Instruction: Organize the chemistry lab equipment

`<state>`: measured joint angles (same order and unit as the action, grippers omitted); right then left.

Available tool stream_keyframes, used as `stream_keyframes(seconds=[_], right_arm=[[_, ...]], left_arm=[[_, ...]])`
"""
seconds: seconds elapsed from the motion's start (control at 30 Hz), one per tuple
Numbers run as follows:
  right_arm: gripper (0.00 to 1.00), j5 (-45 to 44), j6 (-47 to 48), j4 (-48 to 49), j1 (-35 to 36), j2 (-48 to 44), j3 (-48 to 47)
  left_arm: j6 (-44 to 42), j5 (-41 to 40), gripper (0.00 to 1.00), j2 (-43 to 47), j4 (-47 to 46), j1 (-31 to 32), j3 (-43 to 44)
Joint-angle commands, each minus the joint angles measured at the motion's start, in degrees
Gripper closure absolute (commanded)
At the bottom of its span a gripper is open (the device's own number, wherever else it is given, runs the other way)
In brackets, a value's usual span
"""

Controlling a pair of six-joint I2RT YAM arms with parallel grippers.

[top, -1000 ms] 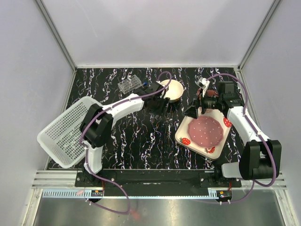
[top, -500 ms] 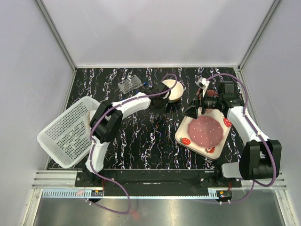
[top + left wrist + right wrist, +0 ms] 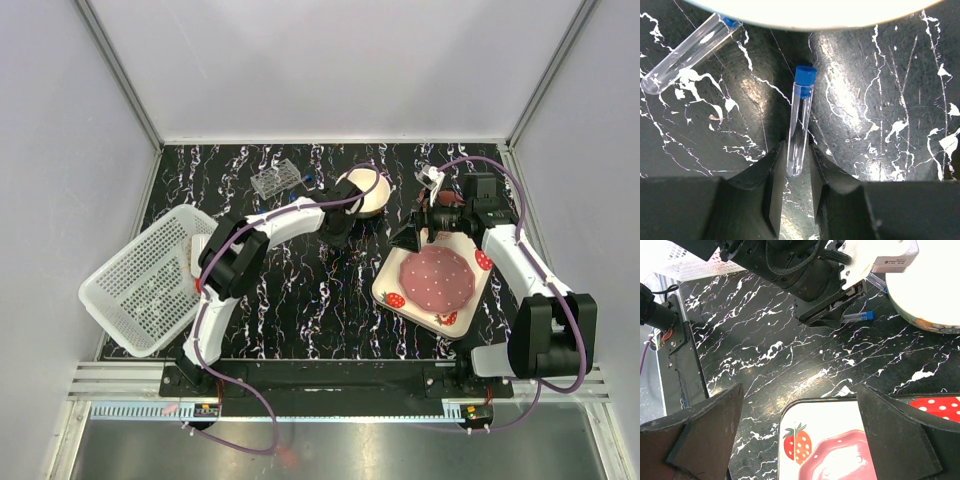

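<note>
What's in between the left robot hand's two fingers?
The clear end of a thin blue-capped tube lying on the black table, seen in the left wrist view. Whether the left gripper pinches it is unclear.

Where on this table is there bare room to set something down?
The widest bare stretch is the marble tabletop mid-table, bordered by the left arm and the strawberry plate. The back is crowded: tube rack, bowl, blue-capped tubes, left gripper and right gripper.
</note>
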<state>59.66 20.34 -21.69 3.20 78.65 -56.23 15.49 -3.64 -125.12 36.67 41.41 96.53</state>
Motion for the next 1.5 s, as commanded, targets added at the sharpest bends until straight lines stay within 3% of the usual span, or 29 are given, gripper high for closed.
stream_keyframes(seconds=[0.0, 0.1, 0.23, 0.37, 0.5, 0.7, 0.93, 1.03, 1.23, 1.47], right_arm=[[0.00, 1.51, 0.32, 1.83, -0.30, 0.27, -0.20], [0.00, 1.78, 0.32, 1.92, -0.30, 0.45, -0.11], [0.00, 2.48, 0.14, 1.83, -0.30, 0.63, -0.20], [0.00, 5.63, -1.26, 2.00, -0.30, 1.33, -0.20], [0.00, 10.12, -6.79, 5.33, -0.04, 3.78, 0.15], [0.00, 11.62, -23.21, 18.94, 4.26, 6.25, 2.78], [0.02, 4.95, -50.07, 47.55, 12.35, 6.42, 9.99], [0.03, 3.45, -57.14, 54.71, 14.19, 7.13, 12.45], [0.05, 4.32, -58.48, 55.10, 20.08, 9.50, 12.11], [0.22, 5.73, -59.10, 53.95, 23.25, 12.31, 10.26]], left_arm=[[-0.81, -2.16, 0.73, 0.14, -0.19, 0.25, 1.65], [-0.63, -1.99, 0.76, 0.40, -0.19, 0.25, 0.77], [0.50, -0.85, 0.97, 2.59, -2.46, 0.25, -1.78], [3.58, 1.08, 0.99, 10.49, -9.23, 0.17, -11.78], [8.32, 5.56, 0.99, 22.79, -22.73, 0.16, -24.34], [22.62, 9.53, 0.99, 42.22, -45.13, 0.16, -45.62], [38.29, 6.46, 0.99, 56.38, -71.01, 1.48, -65.92], [41.11, 4.17, 0.99, 58.67, -74.46, 2.71, -68.40], [44.45, -0.48, 0.99, 60.96, -76.83, 3.42, -69.99], [46.04, -1.72, 0.99, 60.87, -77.97, 3.68, -69.99]])
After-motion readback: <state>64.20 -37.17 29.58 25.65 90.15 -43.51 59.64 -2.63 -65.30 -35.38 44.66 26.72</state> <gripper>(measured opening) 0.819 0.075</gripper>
